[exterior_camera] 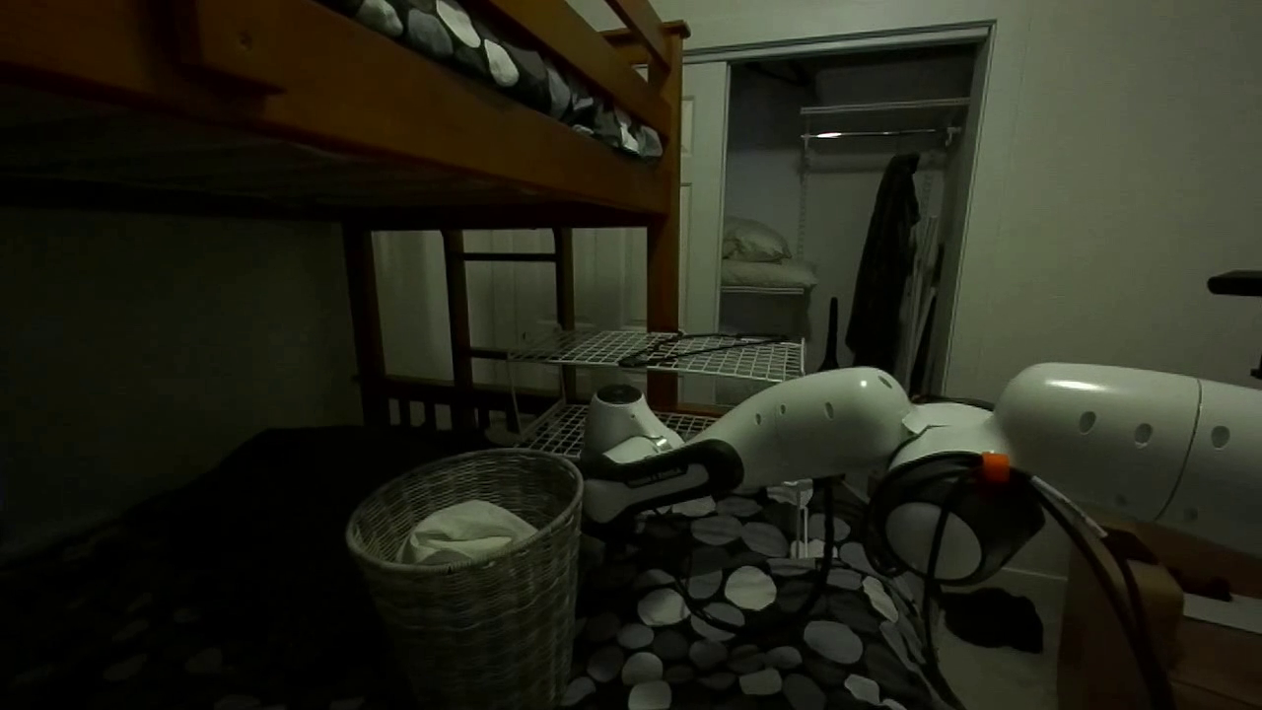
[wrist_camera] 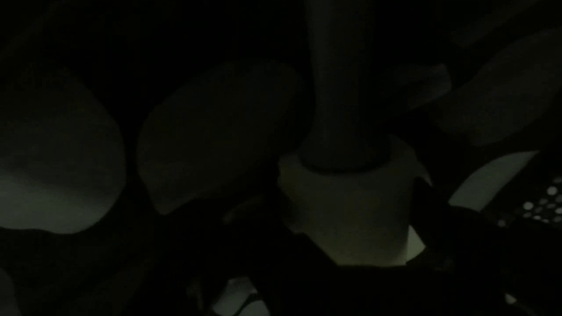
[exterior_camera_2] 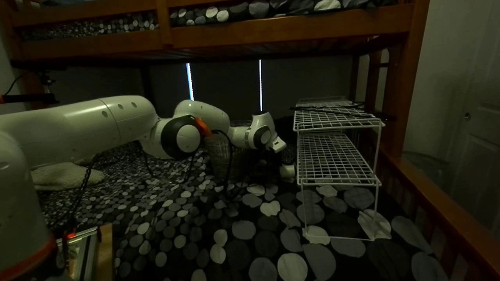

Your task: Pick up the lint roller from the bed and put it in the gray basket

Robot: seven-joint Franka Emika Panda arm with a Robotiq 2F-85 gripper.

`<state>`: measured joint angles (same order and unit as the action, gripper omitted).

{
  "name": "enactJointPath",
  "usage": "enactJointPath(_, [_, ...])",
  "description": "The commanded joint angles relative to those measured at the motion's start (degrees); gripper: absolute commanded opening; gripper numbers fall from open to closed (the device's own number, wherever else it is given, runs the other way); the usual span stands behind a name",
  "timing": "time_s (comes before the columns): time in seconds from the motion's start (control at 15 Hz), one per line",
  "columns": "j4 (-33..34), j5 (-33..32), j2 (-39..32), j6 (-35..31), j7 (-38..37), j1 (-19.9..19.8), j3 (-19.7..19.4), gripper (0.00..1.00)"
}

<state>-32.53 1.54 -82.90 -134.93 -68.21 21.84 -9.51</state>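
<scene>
Basket (exterior_camera: 478, 616) near left in exterior view, pale cloth (exterior_camera: 468, 532) inside. Roller (wrist_camera: 349, 184) low at bed (exterior_camera_2: 244, 232), close to rack (exterior_camera_2: 338, 182); lifted or resting unclear. Gripper (wrist_camera: 361, 208) flanks roller; too dark, cannot tell whether pinching or spread. Likely grasping step; next: secure hold, raise above basket rim.

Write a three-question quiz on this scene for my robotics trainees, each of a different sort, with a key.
1. Multiple choice: where does the rack stand?
A) on the floor
B) on the bed
C) on a closet shelf

2. True or false: in an exterior view, a pale cloth lies in the basket.

3. Short answer: in the dark wrist view, which part of the roller is nearest the gripper?

Key:
1. B
2. True
3. The pale roll; the handle points away.
</scene>
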Motion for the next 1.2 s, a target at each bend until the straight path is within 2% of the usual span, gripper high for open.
enactJointPath(0.0, [1.47,-1.24,0.6,0.92,0.76,-0.47,-1.68,0.42])
enactJointPath(0.2, [0.51,-0.5,3.66,2.91,6.79,-1.42,-0.76,0.41])
enactJointPath(0.53, [-1.36,-0.49,11.09,5.25,30.35,-7.07,10.05,0.41])
enactJointPath(0.73, [-3.29,2.45,14.4,9.57,42.21,-9.67,13.63,0.41])
enactJointPath(0.87, [-4.14,3.46,15.36,11.76,47.35,-10.43,16.35,0.41])
enactJointPath(1.13, [-8.15,4.5,16.27,16.1,52.62,-9.35,20.82,0.41])
